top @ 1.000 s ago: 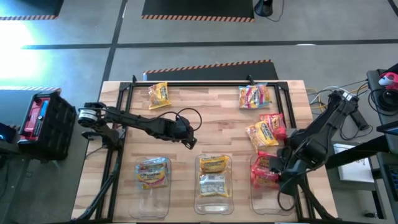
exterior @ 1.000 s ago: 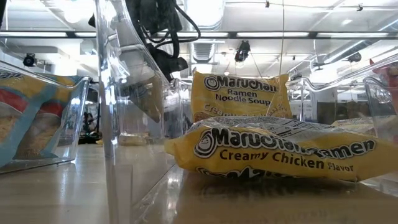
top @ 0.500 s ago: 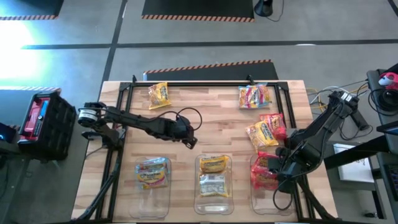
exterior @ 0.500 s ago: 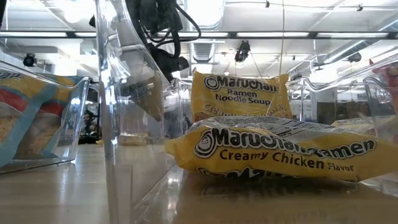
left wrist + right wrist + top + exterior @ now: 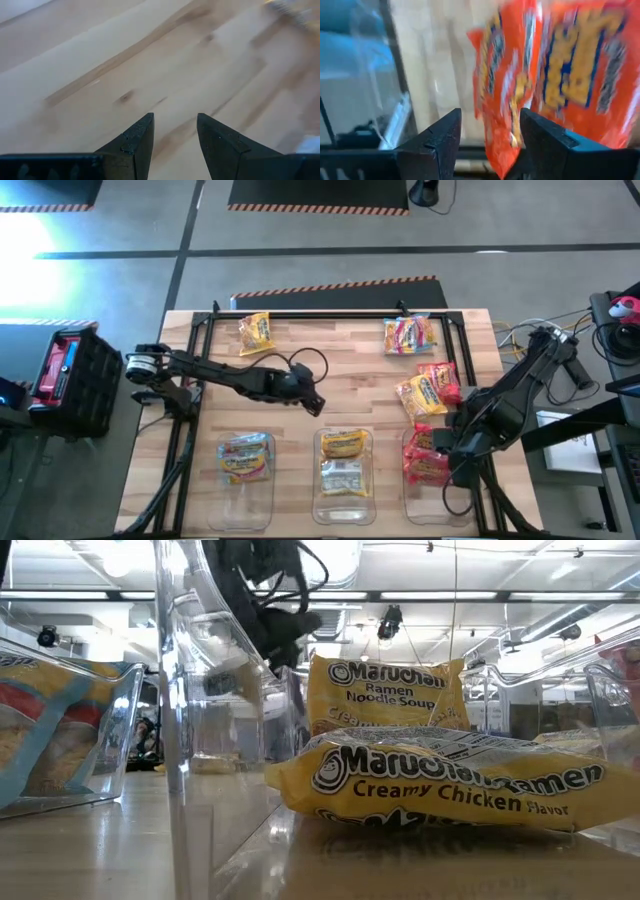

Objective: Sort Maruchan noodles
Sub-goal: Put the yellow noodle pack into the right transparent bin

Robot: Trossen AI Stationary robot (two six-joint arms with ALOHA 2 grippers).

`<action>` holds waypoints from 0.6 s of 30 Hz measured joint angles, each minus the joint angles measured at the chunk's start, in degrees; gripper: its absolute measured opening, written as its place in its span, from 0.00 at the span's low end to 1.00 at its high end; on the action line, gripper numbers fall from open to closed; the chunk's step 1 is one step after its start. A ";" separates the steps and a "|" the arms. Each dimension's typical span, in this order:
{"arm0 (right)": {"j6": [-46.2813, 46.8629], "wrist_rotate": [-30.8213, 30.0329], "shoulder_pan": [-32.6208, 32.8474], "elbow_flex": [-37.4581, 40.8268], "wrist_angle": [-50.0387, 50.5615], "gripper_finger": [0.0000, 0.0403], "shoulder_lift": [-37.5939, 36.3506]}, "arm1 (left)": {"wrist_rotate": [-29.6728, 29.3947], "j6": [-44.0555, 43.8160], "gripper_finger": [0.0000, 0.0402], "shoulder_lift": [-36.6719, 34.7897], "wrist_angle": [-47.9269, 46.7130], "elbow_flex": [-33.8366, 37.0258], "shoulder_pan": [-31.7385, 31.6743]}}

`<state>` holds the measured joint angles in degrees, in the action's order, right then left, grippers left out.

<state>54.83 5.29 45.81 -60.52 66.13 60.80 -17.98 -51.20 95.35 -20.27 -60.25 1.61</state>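
Noodles lie in several groups on our wooden bench (image 5: 350, 395). Near the far edge we see a yellow packet (image 5: 256, 332) toward the left and a pale multicoloured packet (image 5: 408, 334) toward the right. A yellow and a red packet (image 5: 430, 391) overlap near the right edge. Three clear bins stand along the near edge: the left bin (image 5: 245, 480) holds two blue-and-yellow packets, the middle bin (image 5: 344, 480) holds two yellow packets (image 5: 343, 460), and the right bin (image 5: 425, 490) holds red packets (image 5: 425, 455).

The right gripper (image 5: 447, 450) is over the right bin, fingers spread, with a red packet (image 5: 555, 70) between and just beyond them; whether it touches them we cannot tell. The left gripper (image 5: 312, 402) hovers over bare wood at mid-bench, fingers (image 5: 135, 140) parted on nothing.

A black frame (image 5: 330, 314) borders the bench. The bench centre is open wood. Beyond it lie grey floor with striped tape (image 5: 335, 288) and, left, a black crate (image 5: 68, 375).
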 joint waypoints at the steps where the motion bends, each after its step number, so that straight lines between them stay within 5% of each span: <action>1: -0.58 -1.49 -0.53 -0.92 0.02 0.47 -0.05 | 0.59 0.74 0.33 0.00 1.97 0.00 0.00; 10: -3.44 -16.19 -9.91 -6.45 2.61 0.45 -0.50 | 4.52 7.02 0.33 0.00 19.08 0.00 -0.43; 18: -0.39 -17.26 -22.89 -4.97 12.50 0.44 -1.59 | 13.05 8.92 0.33 2.91 29.67 0.00 -2.16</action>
<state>54.43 -11.97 22.92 -65.49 78.63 59.21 -4.93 -42.28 98.26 9.40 -60.25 -0.55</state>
